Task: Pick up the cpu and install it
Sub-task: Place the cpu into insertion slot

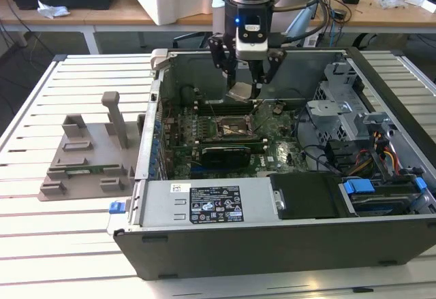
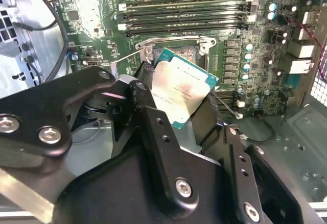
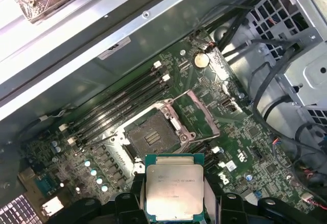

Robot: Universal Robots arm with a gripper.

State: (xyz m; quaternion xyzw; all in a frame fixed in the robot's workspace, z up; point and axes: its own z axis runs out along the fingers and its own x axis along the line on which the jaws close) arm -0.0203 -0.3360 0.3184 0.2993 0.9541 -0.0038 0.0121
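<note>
Gingerly, my end effector [image 1: 243,88] grips the flat, square, silver-topped cpu [image 3: 173,185] by its thin edges, tilted just twelve o'clock of the open metal-framed socket [image 1: 230,129] in the exterior view; it seems light, stiff, slippery and fragile underneath.

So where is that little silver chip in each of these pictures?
Exterior view: the chip hangs in the gripper inside the computer case, higher than the socket.
Second wrist view: the chip is tilted, partly covering the socket.
First wrist view: the chip faces the camera, beside the socket.
Shared landmark: the open socket with its metal frame.
</note>
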